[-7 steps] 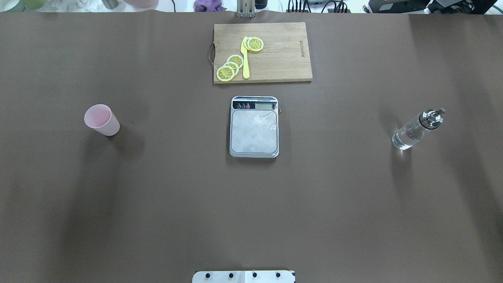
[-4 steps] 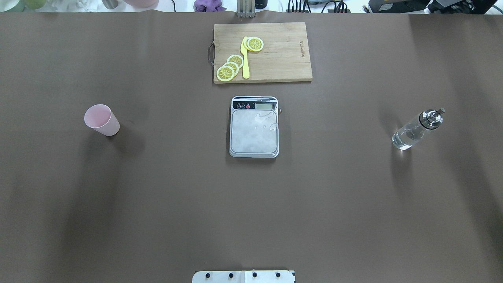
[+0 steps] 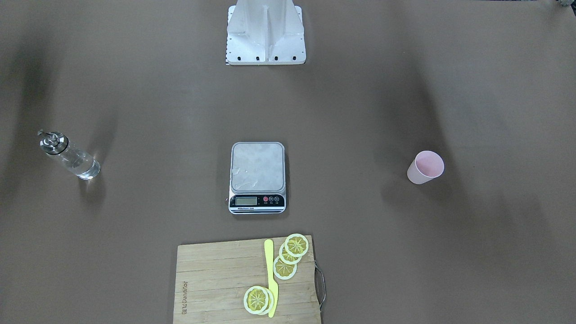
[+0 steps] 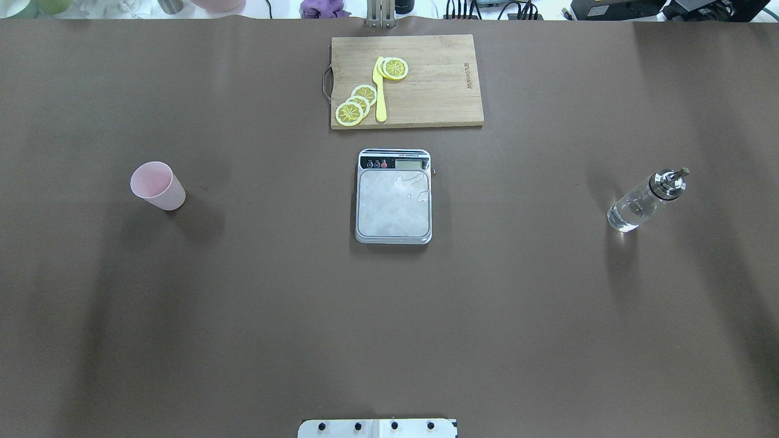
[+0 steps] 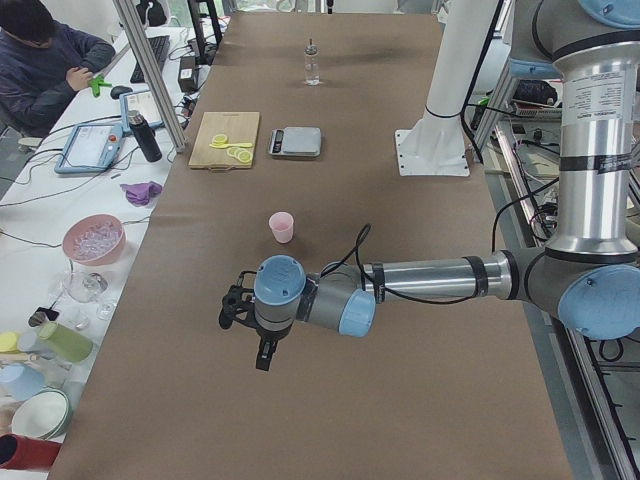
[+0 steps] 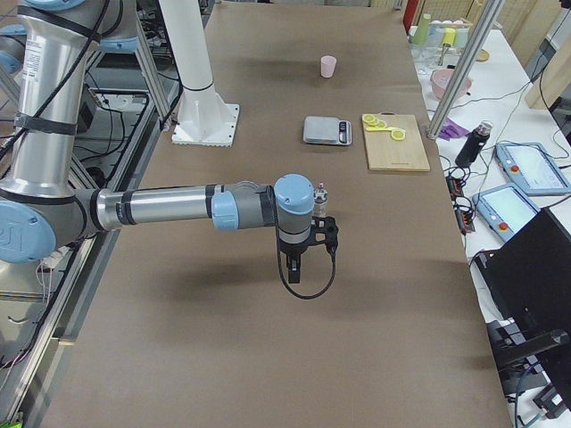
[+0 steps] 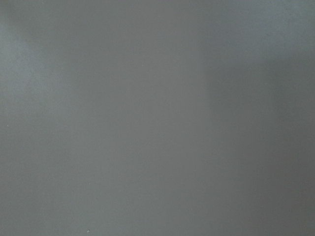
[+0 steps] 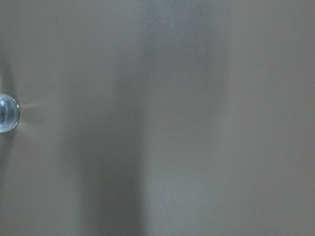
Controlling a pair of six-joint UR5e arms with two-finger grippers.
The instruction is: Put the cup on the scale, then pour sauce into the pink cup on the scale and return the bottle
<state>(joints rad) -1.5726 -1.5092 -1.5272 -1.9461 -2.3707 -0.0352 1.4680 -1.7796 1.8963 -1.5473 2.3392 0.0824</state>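
Overhead exterior view: nothing has shifted. The cup (image 4: 157, 185) stands well left of the scale (image 4: 394, 204), the bottle (image 4: 633, 207) well right. Whether left tool (image 5: 263, 358) and right tool (image 6: 295, 270) are clenched, I cannot tell. Task unstarted.

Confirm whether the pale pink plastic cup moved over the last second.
No. The pale pink plastic cup sits in the same spot, same gap left of the steel-topped digital scale, overhead view.
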